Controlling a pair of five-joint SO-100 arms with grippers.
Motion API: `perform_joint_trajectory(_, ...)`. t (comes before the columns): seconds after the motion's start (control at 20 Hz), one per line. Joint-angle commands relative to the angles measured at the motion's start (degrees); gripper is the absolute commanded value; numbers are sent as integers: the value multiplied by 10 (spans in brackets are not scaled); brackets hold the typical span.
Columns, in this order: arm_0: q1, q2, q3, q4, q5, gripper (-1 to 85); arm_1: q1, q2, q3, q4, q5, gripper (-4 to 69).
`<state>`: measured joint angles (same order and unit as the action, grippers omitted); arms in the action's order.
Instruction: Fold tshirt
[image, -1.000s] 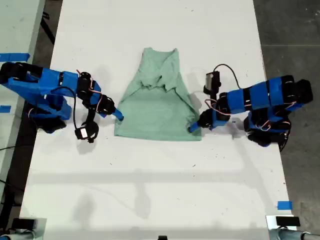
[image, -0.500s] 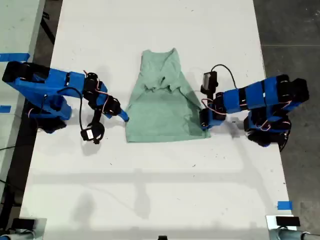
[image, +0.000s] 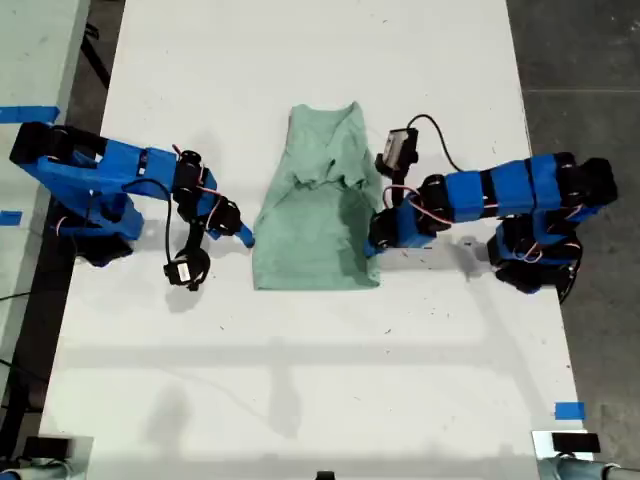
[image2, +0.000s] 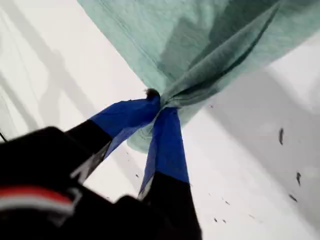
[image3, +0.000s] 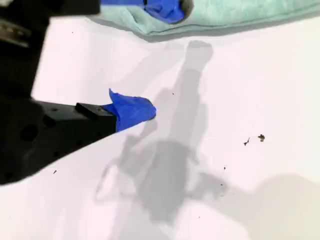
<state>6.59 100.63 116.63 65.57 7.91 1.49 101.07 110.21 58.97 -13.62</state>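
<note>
- Comparing with a second ago: my first pincer (image: 372, 245) has carried the hem corner on the exterior view's right inward over the tshirt (image: 310, 230), and the garment now reads narrower.
- Judgement: a lengthwise side fold is under way. The flap is not yet laid flat or released.
- First pincer: clamped tight on a bunched corner of cloth, which is raised off the desk (image: 300, 380).
- My second pincer (image: 245, 238): jaws parted and gripping nothing, with one tip at the tshirt's opposite hem edge.
- Tshirt: lies mid-desk between both arms, collar end away from the hem.
- Materials: pale mint knit, soft and limp, creased near the collar. Desk white, smooth, lightly speckled. Pincer tips wrapped in blue tape.
</note>
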Motion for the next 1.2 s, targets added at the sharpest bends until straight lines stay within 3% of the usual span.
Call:
perform_joint_trajectory(0.0, 13, 4, -47, -8, -10, 228, 11, -89, -44, -110, 9, -11)
perform_joint_trajectory(0.15, 14, 0, -47, -11, -11, 230, 21, -231, -84, -175, 16, 3)
perform_joint_trajectory(0.2, 15, 0, -47, -11, -11, 231, 24, -277, -113, -172, 14, 187)
perform_joint_trajectory(0.25, 16, 0, -48, -11, -11, 231, 21, -303, -159, -125, 10, 318)
perform_joint_trajectory(0.3, 16, 0, -50, -8, -12, 231, 17, -306, -192, -72, 10, 378)
perform_joint_trajectory(0.45, 20, 0, -70, 18, -14, 233, 4, -262, -289, 106, 5, 387)
perform_joint_trajectory(0.65, 30, 4, -121, 76, -22, 235, -11, -167, -306, 217, -3, 388)
perform_joint_trajectory(1.0, 28, -5, -127, 70, -26, 237, -34, -35, -171, 256, 34, 388)
perform_joint_trajectory(1.15, 18, -37, -90, 8, -26, 244, -38, 20, -125, 258, 49, 386)
